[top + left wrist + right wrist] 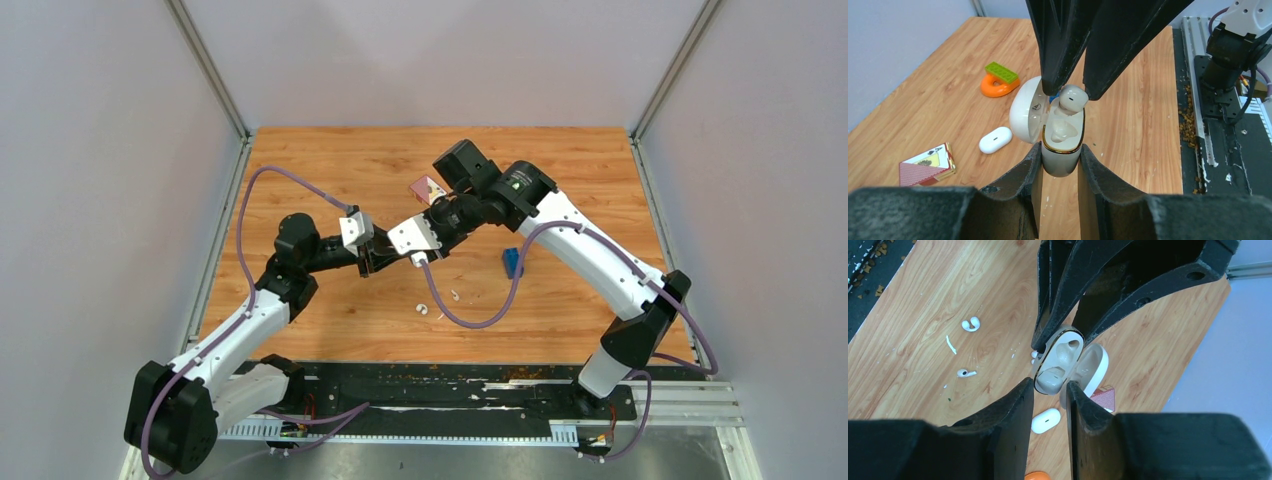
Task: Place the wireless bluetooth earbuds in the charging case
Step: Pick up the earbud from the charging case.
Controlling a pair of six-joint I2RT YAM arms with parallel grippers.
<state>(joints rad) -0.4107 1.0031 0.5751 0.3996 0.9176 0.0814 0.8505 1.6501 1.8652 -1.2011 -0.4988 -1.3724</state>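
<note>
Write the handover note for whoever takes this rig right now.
Left end effector: shut on the cream-white hinged charging case, lid open.
Right end effector: slightly open around a tiny white earbud at the case, apparently not seated.
One socket looks empty; what seems the second white stemmed earbud lies on the wooden table.
Done: none seated. Left: seat this one, fetch and insert the other.

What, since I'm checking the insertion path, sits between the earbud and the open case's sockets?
Nothing visible. The right gripper is open around the earbud, which rests in a socket of the charging case, which the left gripper clamps with its lid swung open.
</note>
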